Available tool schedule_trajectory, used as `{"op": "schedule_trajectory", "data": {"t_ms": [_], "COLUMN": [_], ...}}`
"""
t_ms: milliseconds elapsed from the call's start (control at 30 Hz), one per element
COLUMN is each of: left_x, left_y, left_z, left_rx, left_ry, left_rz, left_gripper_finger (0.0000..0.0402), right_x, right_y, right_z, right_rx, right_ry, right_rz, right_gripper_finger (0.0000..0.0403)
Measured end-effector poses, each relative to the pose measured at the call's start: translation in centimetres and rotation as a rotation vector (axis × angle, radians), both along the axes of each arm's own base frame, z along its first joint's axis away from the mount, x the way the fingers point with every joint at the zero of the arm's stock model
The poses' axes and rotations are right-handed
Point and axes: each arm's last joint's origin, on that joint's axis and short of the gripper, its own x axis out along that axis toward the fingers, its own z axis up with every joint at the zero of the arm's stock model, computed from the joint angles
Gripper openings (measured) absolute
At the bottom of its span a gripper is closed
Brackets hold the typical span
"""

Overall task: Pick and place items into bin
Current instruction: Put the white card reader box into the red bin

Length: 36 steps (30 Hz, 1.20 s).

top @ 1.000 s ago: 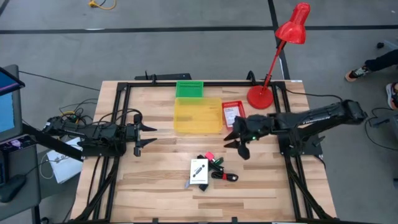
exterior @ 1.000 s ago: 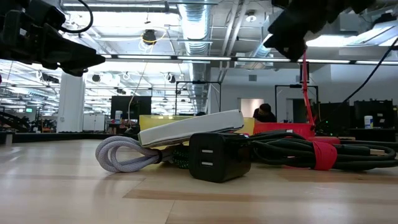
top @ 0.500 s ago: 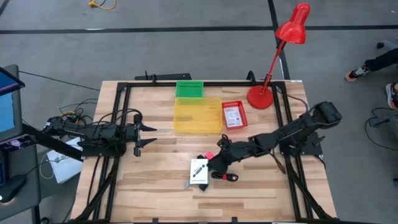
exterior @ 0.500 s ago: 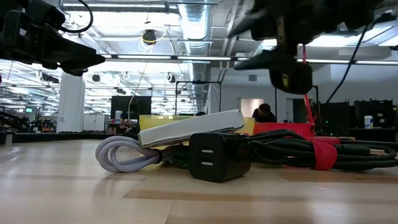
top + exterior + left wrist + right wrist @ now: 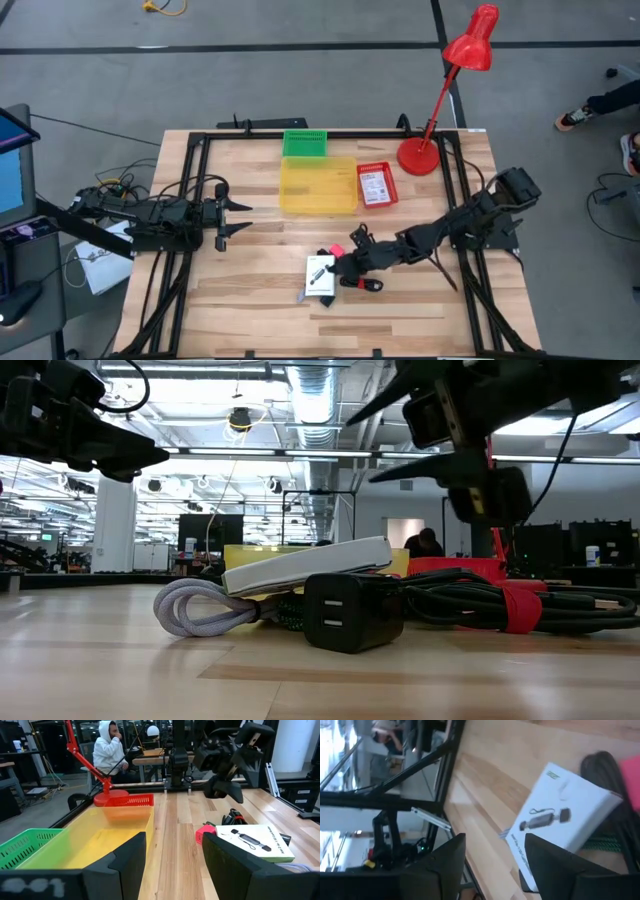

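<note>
the right hand (image 5: 352, 262) now hangs low over the cluster of items at lower centre of the high view, fingers spread apart and gripping nothing. a second ago it was up by the red bin (image 5: 377, 184) near the lamp base (image 5: 418, 156); it has since swung down and left across the counter (image 5: 250, 300) and its fingers have widened on the way. from its own camera the white box (image 5: 565, 827) sits right ahead between the finger tips, so i'd say it is lining up for that one. the box (image 5: 321, 275) lies at the left of the pile, touching the black cable (image 5: 365, 285) and a pink piece (image 5: 336, 251), with a black charger (image 5: 340, 610) in front in the low view. the yellow bin (image 5: 317, 185) and green bin (image 5: 304, 143) wait at upper centre, well apart from the pile. the left hand (image 5: 238, 220) hovers at the left side, fingers open and empty. a person (image 5: 111, 747) sits beyond the counter.
</note>
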Motion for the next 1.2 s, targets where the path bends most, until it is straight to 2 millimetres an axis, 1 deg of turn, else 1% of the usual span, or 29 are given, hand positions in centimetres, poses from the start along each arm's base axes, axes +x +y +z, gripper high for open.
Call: {"op": "schedule_trajectory", "data": {"t_ms": [200,367,500,667,800,867,967,1100,1200], "left_x": [0.0,0.0,0.0,0.0,0.0,0.0,0.0,0.0,0.0], "left_y": [0.0,0.0,0.0,0.0,0.0,0.0,0.0,0.0,0.0], "left_z": [0.0,0.0,0.0,0.0,0.0,0.0,0.0,0.0,0.0], "left_rx": [-0.003,-0.01,0.003,-0.006,-0.001,-0.008,-0.004,-0.008,-0.003], "left_ry": [0.0,0.0,0.0,0.0,0.0,-0.001,0.0,-0.001,0.0], "left_rz": [0.0,0.0,0.0,0.0,0.0,0.001,0.0,0.0,0.0], "left_gripper_finger": [0.0185,0.0185,0.0185,0.0185,0.0185,0.0185,0.0185,0.0185,0.0185], "right_x": [-0.3,0.0,0.1,-0.1,0.4,1.1,1.9,3.1,3.5], "right_y": [1.3,2.3,2.6,2.7,2.9,3.4,3.9,4.6,4.8], "right_z": [0.4,1.7,2.4,2.5,1.2,0.4,-1.0,-1.1,-1.2], "right_rx": [-0.009,-0.01,-0.015,0.012,0.032,0.065,0.067,0.079,0.07], "right_ry": [0.084,0.106,0.157,0.191,0.216,0.204,0.226,0.221,0.237], "right_rz": [-0.072,-0.115,-0.156,-0.196,-0.214,-0.205,-0.195,-0.163,-0.15], "right_gripper_finger": [0.0182,0.0177,0.0176,0.0175,0.0175,0.0175,0.0176,0.0179,0.018]}}
